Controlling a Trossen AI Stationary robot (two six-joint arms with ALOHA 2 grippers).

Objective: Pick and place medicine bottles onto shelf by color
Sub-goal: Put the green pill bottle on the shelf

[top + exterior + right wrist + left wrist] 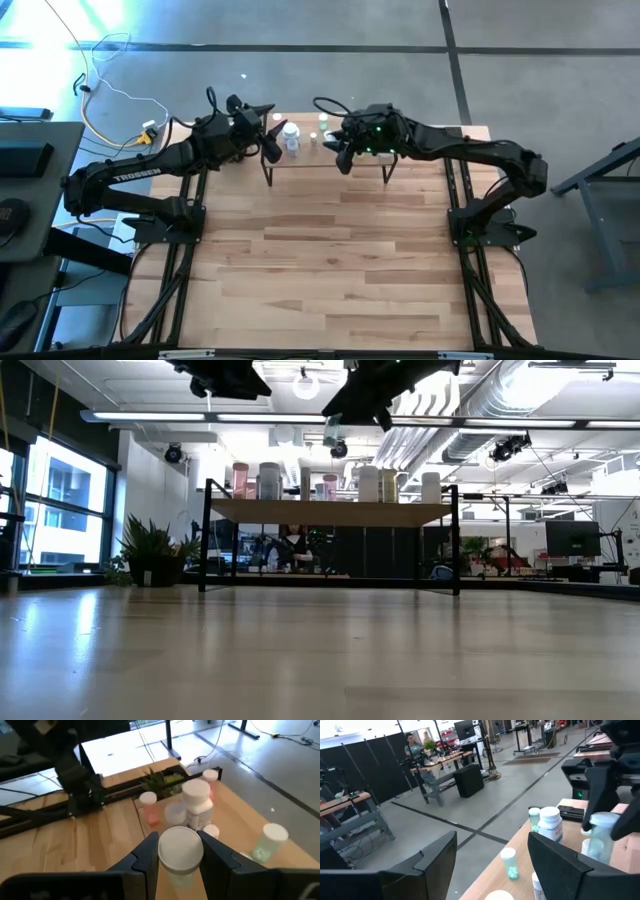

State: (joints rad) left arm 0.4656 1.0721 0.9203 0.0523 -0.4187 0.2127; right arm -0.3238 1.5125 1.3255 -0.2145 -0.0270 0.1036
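Gripping white-capped bottle (180, 852), right claw (180, 862) clenched above shelf (420, 168); left claw (490, 865) released, empty.

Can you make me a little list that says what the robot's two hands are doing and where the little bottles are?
right hand: shut on a white-capped bottle, held above the shelf
left hand: open, empty, over the shelf's left end
bottles on shelf: a row along the board, among them a wide white jar, a pink-tinted vial and a green-tinted vial
plant: beside the shelf
table: light wood
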